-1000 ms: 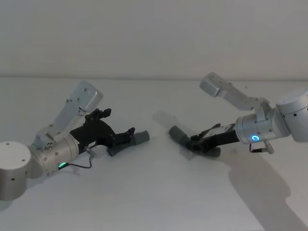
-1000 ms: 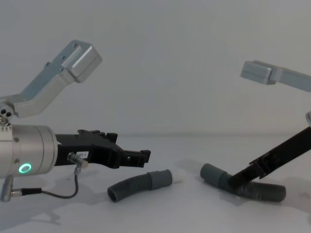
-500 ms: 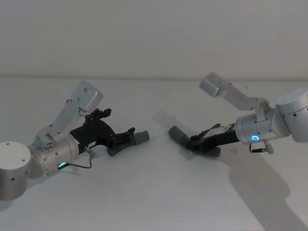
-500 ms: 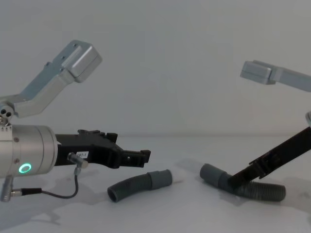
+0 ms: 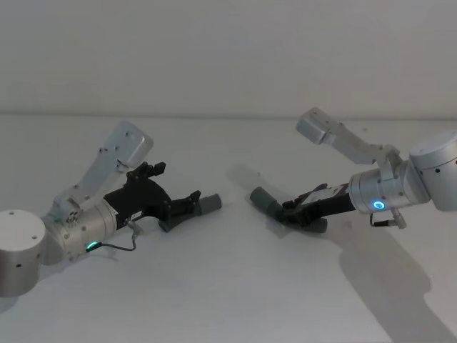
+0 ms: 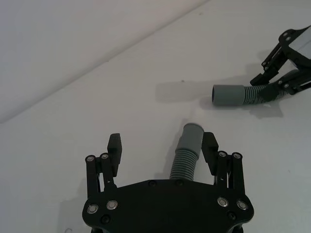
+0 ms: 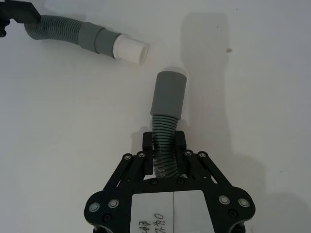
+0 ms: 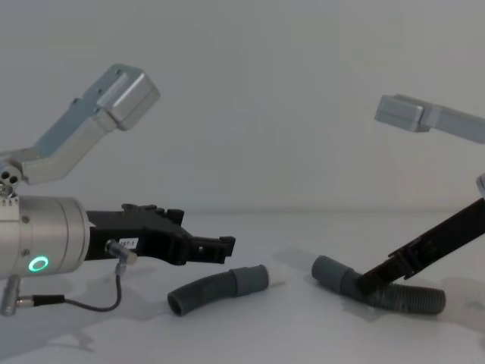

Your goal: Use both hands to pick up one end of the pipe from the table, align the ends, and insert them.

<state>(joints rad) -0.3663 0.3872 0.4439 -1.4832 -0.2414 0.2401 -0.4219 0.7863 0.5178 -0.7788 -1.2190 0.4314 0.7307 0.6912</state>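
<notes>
Both hose bits look light and bendy, so grab the ribs right behind the smooth cuff, or the tip will probably droop when you line them up. Your right gripper (image 7: 163, 141) is clamped on the ribs of the right hose piece (image 7: 163, 127), just behind its cuff (image 7: 169, 94), low at the table (image 5: 228, 286). Your left gripper (image 6: 162, 141) is spread wide, hanging just above the left hose piece (image 6: 186, 160). That piece lies flat between the 2 fingers, nearer 1 of them, with its white-tipped cuff (image 7: 131, 50) pointing toward the other piece
</notes>
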